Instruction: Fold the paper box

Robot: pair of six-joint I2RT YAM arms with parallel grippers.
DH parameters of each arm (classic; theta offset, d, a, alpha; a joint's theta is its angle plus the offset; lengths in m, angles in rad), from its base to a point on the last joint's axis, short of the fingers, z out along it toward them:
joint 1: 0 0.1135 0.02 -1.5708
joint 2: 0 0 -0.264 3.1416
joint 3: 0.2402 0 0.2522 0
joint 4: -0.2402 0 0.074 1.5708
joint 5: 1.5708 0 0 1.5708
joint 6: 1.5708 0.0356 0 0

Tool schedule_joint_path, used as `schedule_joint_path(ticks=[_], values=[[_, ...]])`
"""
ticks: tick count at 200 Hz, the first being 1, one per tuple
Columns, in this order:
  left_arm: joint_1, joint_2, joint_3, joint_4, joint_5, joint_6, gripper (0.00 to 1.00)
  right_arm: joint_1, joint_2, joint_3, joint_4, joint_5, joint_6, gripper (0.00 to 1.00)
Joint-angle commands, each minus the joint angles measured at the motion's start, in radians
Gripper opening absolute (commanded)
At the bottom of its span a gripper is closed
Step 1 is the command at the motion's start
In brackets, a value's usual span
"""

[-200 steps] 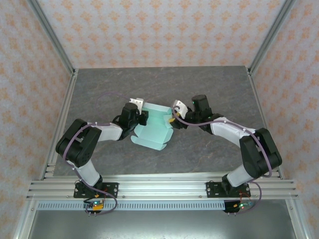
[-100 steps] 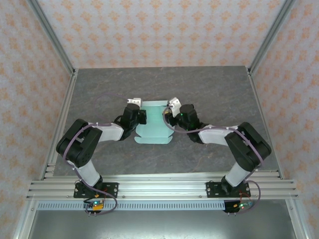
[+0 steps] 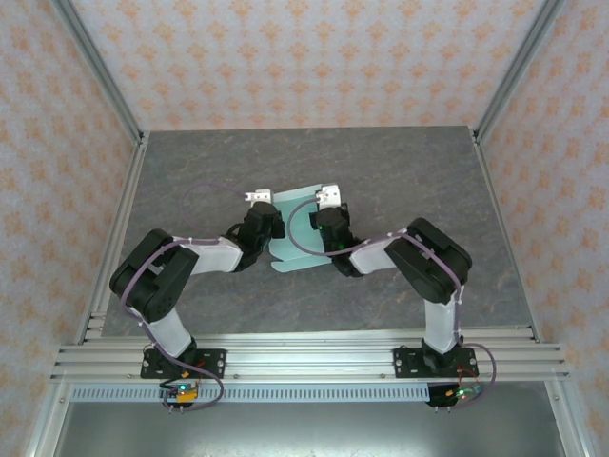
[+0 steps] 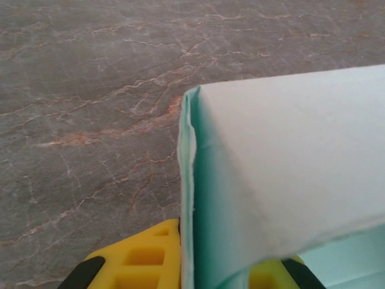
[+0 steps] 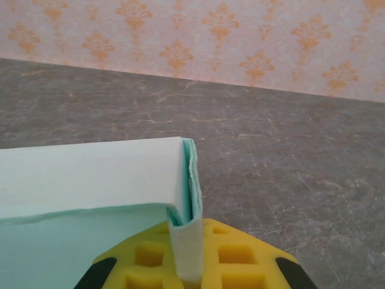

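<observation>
The pale mint-green paper box [image 3: 295, 228] sits mid-table, partly folded, its far wall raised. My left gripper [image 3: 269, 225] is shut on the box's left side wall [image 4: 191, 198], the card standing edge-on between the yellow pads [image 4: 141, 259]. At the opposite end, my right gripper [image 3: 322, 221] pinches the right side wall [image 5: 190, 180]; a folded tab [image 5: 187, 250] lies over its yellow pads [image 5: 237, 259]. Both wrist views show the pale outer face of the raised flap, and the box's greener inner floor [image 5: 72, 247] lies below it.
The grey marbled table [image 3: 400, 171] stretches around the box on all sides. Aluminium frame posts [image 3: 100, 81] and patterned walls [image 3: 314, 57] close the cell in. A metal rail [image 3: 304, 360] runs along the near edge.
The left gripper has stayed almost still, while the right one has turned and closed. The box, already partly folded, has turned a little.
</observation>
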Motion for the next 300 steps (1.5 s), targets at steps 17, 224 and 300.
schedule_joint_path(ticks=[17,224,300], values=[[-0.025,-0.026,0.026,-0.031,-0.029,-0.075,0.13,0.013,0.082,0.079,0.12,0.269,0.143,0.02],[0.018,0.008,0.119,-0.181,-0.006,-0.087,0.13,-0.197,-0.577,-0.371,-0.192,-0.796,-0.05,0.63],[0.026,-0.112,0.025,-0.064,0.146,0.112,0.13,-0.361,-0.583,-0.037,-0.966,-1.166,-0.651,0.67]])
